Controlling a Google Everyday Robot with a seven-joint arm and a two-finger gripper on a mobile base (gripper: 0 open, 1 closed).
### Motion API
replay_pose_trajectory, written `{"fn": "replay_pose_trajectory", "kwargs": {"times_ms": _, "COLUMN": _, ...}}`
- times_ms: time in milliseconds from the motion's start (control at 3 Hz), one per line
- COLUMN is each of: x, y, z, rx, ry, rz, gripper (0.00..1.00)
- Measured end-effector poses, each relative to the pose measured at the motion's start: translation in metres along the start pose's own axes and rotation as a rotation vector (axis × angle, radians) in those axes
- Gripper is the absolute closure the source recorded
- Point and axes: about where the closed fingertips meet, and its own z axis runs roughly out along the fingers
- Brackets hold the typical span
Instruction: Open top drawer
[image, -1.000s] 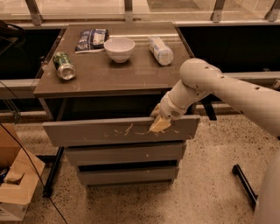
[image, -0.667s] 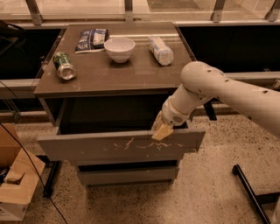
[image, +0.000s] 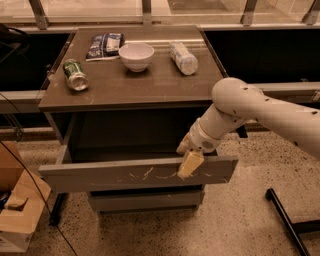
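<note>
Camera view looks down on a brown cabinet (image: 135, 87). Its top drawer (image: 100, 175) sticks far out toward us — the grey front with pale scratches stands well ahead of the lower drawer (image: 145, 201). The gripper (image: 189, 161) sits on the top edge of that front, right of the middle, touching the panel among the scratches. Spread or pinching — I cannot tell. The white arm (image: 240, 107) comes in from the right. On top are a white bowl (image: 136, 56), a green can (image: 75, 75) on its side, a clear bottle (image: 183, 57) and a dark packet (image: 105, 46).
</note>
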Motion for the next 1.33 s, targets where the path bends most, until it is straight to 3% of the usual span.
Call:
{"fn": "replay_pose_trajectory", "kwargs": {"times_ms": 333, "x": 0.0, "y": 0.0, "z": 0.0, "rx": 0.0, "ry": 0.0, "rz": 0.0, "gripper": 0.0}}
{"fn": "replay_pose_trajectory", "kwargs": {"times_ms": 1000, "x": 0.005, "y": 0.006, "z": 0.002, "rx": -0.016, "ry": 0.03, "rz": 0.012, "gripper": 0.0}}
{"fn": "replay_pose_trajectory", "kwargs": {"times_ms": 1333, "x": 0.022, "y": 0.025, "z": 0.007, "rx": -0.076, "ry": 0.071, "rz": 0.056, "gripper": 0.0}}
